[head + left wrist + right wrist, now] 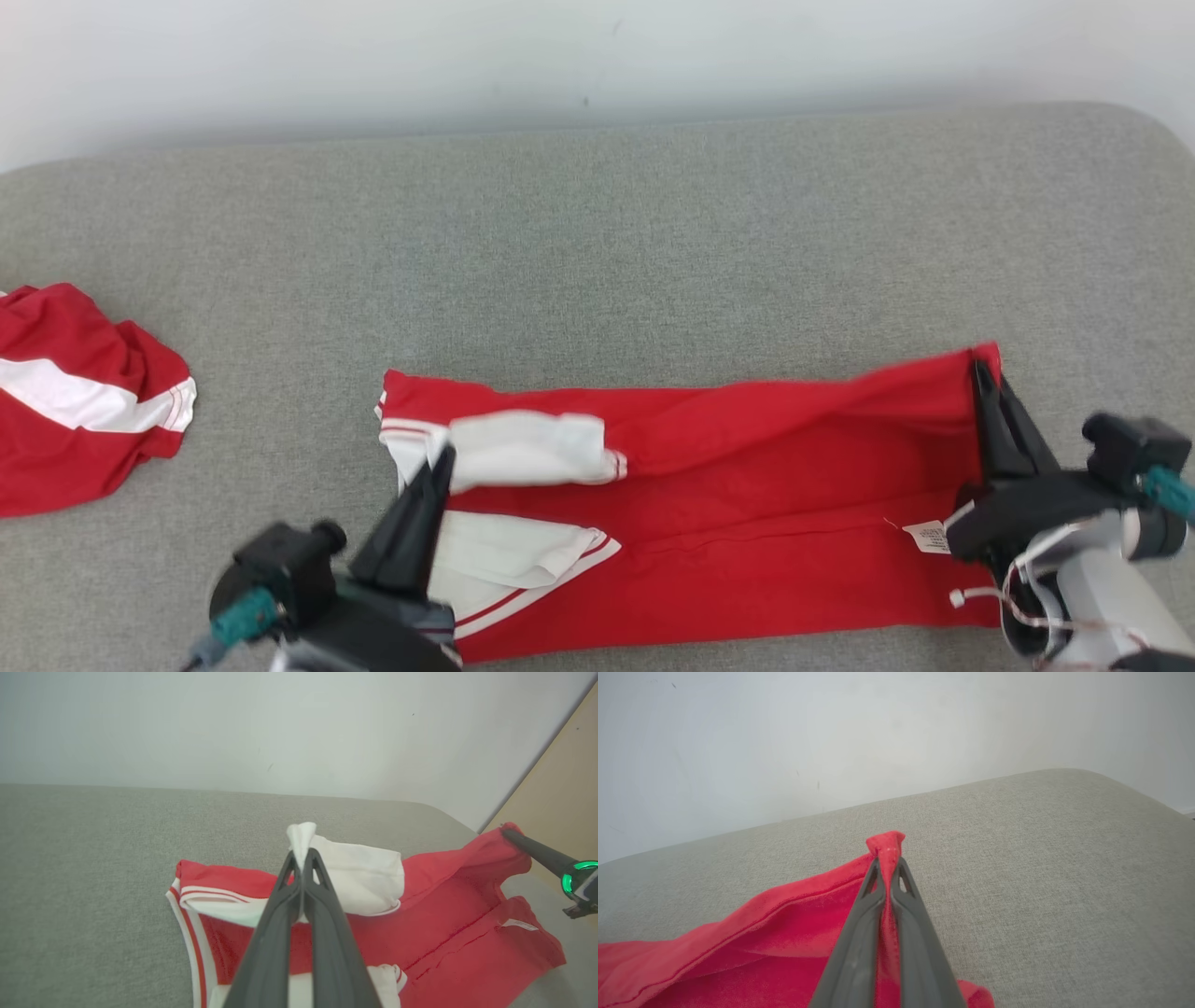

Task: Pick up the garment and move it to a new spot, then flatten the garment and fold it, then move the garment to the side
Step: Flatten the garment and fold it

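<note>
Grips at both ends of garment (747, 523) on grey cushion (597, 233): left gripper (441, 465) clenched on white sleeve (527, 448), right gripper (978, 373) clenched on red hem corner (990, 357), probably to carry the fold over evenly.

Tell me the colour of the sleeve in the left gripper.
White sleeve, clearest in the left wrist view.

Left hand (441, 455) and right hand (979, 366) are black with teal connectors (241, 620).

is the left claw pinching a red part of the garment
No, the left claw is shut on a white fold of the garment.
</note>
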Motion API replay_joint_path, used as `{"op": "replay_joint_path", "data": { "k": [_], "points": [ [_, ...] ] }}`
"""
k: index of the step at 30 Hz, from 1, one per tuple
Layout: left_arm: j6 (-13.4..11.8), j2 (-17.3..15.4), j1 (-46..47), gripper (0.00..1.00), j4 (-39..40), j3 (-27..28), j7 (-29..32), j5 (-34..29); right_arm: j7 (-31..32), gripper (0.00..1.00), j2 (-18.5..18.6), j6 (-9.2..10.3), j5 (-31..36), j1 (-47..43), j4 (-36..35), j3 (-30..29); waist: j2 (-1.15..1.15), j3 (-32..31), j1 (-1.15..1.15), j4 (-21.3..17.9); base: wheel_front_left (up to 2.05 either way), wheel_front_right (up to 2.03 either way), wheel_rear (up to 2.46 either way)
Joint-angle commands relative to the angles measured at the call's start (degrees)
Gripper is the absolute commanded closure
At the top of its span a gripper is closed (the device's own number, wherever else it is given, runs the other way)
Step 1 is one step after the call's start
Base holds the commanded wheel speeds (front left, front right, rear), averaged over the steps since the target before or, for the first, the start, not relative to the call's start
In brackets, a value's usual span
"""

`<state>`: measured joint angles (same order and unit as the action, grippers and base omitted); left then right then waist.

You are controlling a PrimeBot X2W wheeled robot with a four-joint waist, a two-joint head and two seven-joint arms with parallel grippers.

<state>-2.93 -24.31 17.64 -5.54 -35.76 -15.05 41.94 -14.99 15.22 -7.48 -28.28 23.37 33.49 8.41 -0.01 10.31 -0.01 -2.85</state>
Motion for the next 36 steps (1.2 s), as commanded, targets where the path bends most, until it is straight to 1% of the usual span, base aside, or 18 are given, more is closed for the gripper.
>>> {"op": "replay_joint_path", "data": {
  "k": [1,2,3,4,5,6,9,15,17,20,24,27,32,36],
  "points": [
    [0.4,0.7,-1.8,1.00,-0.3,0.4,-0.2,-0.5,-0.2,1.00,-0.3,-0.01,0.4,-1.8,-0.9,-0.5,0.01,-0.5,0.01,0.0,0.00,0.00,0.00],
    [0.5,1.2,-3.0,1.00,-0.6,0.8,-0.2,-1.0,-0.3,0.90,-0.5,-0.01,0.6,-2.8,-1.6,-1.1,0.01,-0.7,0.01,0.0,0.00,0.00,0.00],
    [0.7,1.7,-4.0,1.00,-0.8,1.6,-0.2,-1.2,-0.2,0.52,-0.6,-0.01,0.7,-3.7,-2.3,-1.7,0.01,-0.8,0.01,0.0,0.00,0.00,0.00],
    [0.7,2.4,-4.8,0.61,-1.0,2.5,-0.2,-1.7,-0.2,0.00,-0.8,-0.01,0.6,-4.7,-2.6,-2.4,0.01,-1.0,0.01,0.0,0.00,0.00,0.00],
    [0.9,2.9,-5.8,0.12,-1.3,3.2,-0.2,-2.5,-0.3,0.00,-1.0,-0.01,0.4,-5.5,-3.2,-2.9,0.01,-1.1,0.01,0.0,0.00,0.00,0.00],
    [1.0,3.5,-6.6,0.00,-1.6,4.0,-0.2,-3.0,-0.2,0.00,-1.1,-0.01,0.4,-6.2,-3.7,-3.3,0.01,-1.3,0.01,0.0,0.00,0.00,0.00],
    [1.3,5.4,-8.8,0.00,-2.1,7.5,-0.2,-4.8,-0.2,0.00,-1.2,-0.01,0.3,-8.2,-5.6,-4.3,0.01,-1.8,0.01,0.1,0.00,0.00,0.00],
    [1.9,9.6,-13.0,0.00,-0.9,16.9,-0.2,-9.9,-0.3,0.00,-0.4,-0.01,-0.2,-11.2,-8.2,-5.4,0.01,-2.7,0.01,0.4,0.00,0.00,0.00],
    [2.2,11.1,-14.1,0.00,0.0,20.5,-0.2,-12.1,-0.2,0.00,-0.2,-0.01,-0.6,-11.7,-6.8,-5.6,0.01,-3.0,0.01,0.6,0.00,0.00,0.00],
    [2.4,12.6,-15.7,0.00,0.9,24.8,-0.2,-17.0,1.2,0.00,0.2,-0.01,-1.0,-11.1,-3.4,-5.8,0.01,-3.3,0.01,1.0,0.00,0.00,0.00],
    [3.6,14.7,-17.4,0.00,1.5,29.7,-0.2,-22.2,2.9,0.00,0.3,-0.01,-0.7,-10.7,1.1,-5.7,0.01,-3.5,0.01,1.7,0.00,0.00,0.00],
    [4.8,16.3,-18.3,0.00,1.5,33.2,-0.2,-24.5,3.9,0.00,-0.1,-0.01,-0.8,-10.5,4.4,-6.0,0.01,-3.5,0.01,2.3,0.00,0.00,0.00],
    [6.6,18.1,-19.7,0.00,1.4,36.8,-0.2,-28.6,5.2,0.00,-0.8,-0.01,-1.1,-9.4,8.7,-5.1,0.01,-3.4,0.01,2.7,0.00,0.00,0.00],
    [7.6,18.9,-19.9,0.00,0.9,39.1,-0.2,-31.1,6.4,0.01,-1.8,-0.02,-1.8,-8.6,11.0,-3.0,0.01,-3.6,0.01,2.8,0.00,0.00,0.00]
  ]
}}
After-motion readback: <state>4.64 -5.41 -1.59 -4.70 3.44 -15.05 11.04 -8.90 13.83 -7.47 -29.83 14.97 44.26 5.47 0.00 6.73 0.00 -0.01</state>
